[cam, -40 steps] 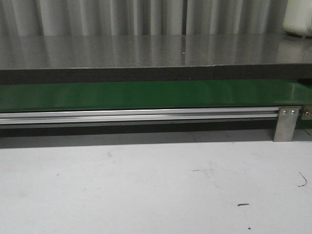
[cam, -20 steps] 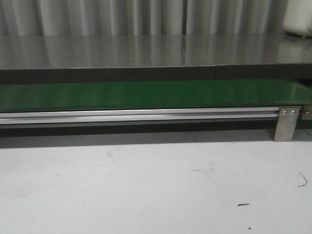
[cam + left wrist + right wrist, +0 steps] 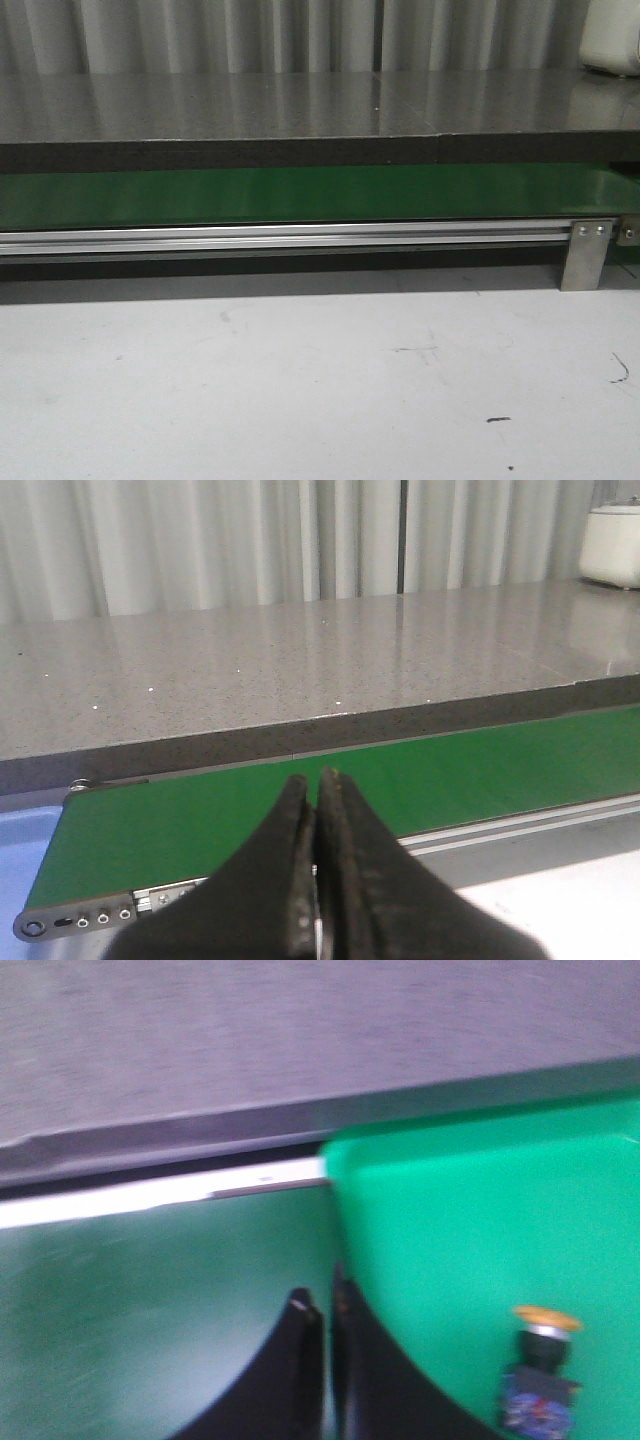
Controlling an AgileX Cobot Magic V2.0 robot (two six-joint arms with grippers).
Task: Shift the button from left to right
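The button (image 3: pixel 540 1370), a black body with an orange cap, stands upright in a bright green bin (image 3: pixel 480 1220) in the right wrist view, apart from my right gripper (image 3: pixel 325 1305), which is shut and empty beside the bin's edge. My left gripper (image 3: pixel 313 783) is shut and empty, held above the near edge of the green belt (image 3: pixel 420 780) close to its left end. The belt also runs across the front view (image 3: pixel 300 195), where no gripper and no button show.
A grey stone counter (image 3: pixel 300 105) lies behind the belt. An aluminium rail (image 3: pixel 280 238) with a bracket (image 3: pixel 586 255) runs along the belt's front. A white table (image 3: pixel 300 380) is in front. A white appliance (image 3: pixel 612 40) stands far right on the counter.
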